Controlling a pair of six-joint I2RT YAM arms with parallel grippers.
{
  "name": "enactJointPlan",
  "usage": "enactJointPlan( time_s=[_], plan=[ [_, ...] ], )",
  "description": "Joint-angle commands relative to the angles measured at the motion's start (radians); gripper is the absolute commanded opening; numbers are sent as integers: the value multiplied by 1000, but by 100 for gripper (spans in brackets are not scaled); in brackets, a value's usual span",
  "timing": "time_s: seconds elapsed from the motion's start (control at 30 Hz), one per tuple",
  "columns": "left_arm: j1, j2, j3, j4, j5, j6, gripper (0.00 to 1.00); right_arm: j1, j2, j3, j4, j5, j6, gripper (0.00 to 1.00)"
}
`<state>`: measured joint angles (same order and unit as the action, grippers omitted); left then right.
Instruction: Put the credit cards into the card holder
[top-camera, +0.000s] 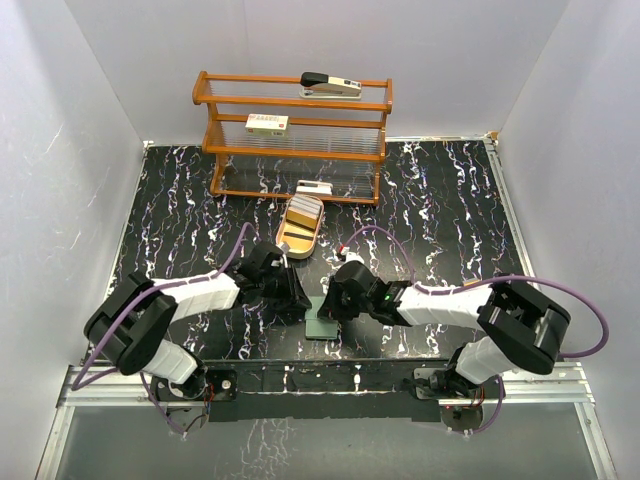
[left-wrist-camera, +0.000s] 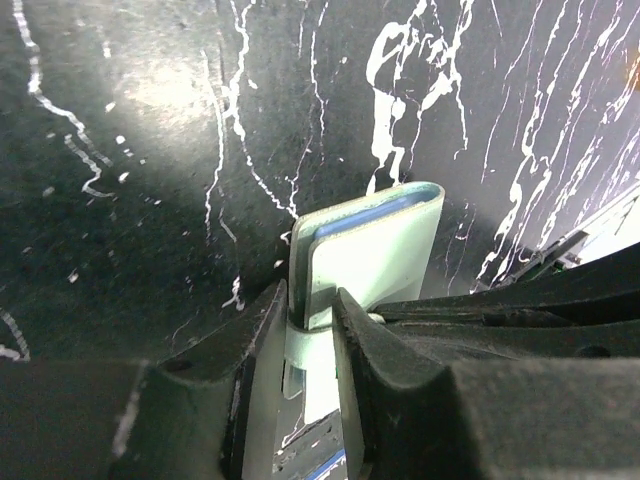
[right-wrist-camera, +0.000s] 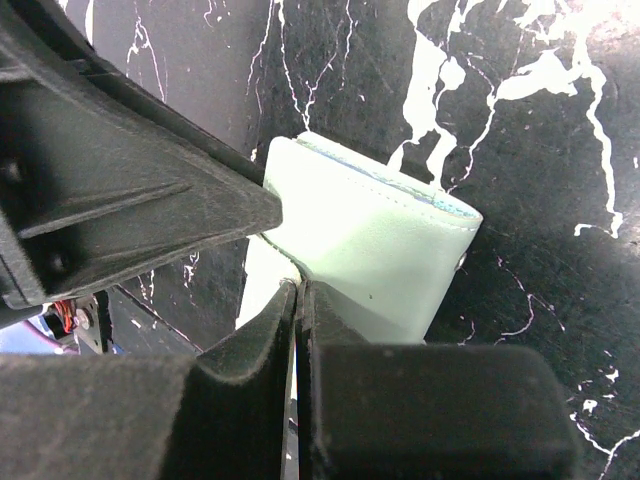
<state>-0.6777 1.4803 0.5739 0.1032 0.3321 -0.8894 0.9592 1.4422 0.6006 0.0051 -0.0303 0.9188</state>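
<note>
The sage-green card holder (top-camera: 322, 324) sits on the black marbled table between my two arms. In the left wrist view the card holder (left-wrist-camera: 378, 250) is folded, with a blue edge showing along its top. My left gripper (left-wrist-camera: 311, 302) is part open at its near end, with a finger on each side. In the right wrist view my right gripper (right-wrist-camera: 299, 288) is shut on a thin pale leaf of the card holder (right-wrist-camera: 385, 240). From above, my left gripper (top-camera: 300, 303) and right gripper (top-camera: 330, 305) meet over it. Credit cards (top-camera: 303, 211) lie stacked in the tan tray.
The tan oval tray (top-camera: 292, 240) lies just behind the grippers. A wooden shelf rack (top-camera: 295, 135) stands at the back, carrying a stapler (top-camera: 330, 84) and a white labelled box (top-camera: 266, 123). White walls close in both sides.
</note>
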Motion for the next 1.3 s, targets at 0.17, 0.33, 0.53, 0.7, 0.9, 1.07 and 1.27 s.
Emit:
enactJointPlan(
  time_s=[0.17,0.33,0.53,0.7,0.9,1.07,1.27],
  plan=[
    [-25,-171,46,-132,-47,6,17,-10,45,-19,-85,58,-24,0],
    [-61,-143,29,-83,-8,-11,4,-14,45,-20,-92,70,-28,0],
    [-82,-69,6,-10,27,-26,0,-21,64,-16,-83,60,-35,0],
    [-85,-17,-6,33,50,-39,0,-22,70,-11,-70,61,-40,0],
    [-90,-34,-18,-38,-10,-52,0,-24,84,-19,-60,62,-40,0],
    [-98,-28,-22,-67,-33,-56,0,-26,99,-32,-51,61,-40,0],
    [-102,-16,4,-90,-45,-50,0,-27,77,5,-76,59,-53,5]
  ],
)
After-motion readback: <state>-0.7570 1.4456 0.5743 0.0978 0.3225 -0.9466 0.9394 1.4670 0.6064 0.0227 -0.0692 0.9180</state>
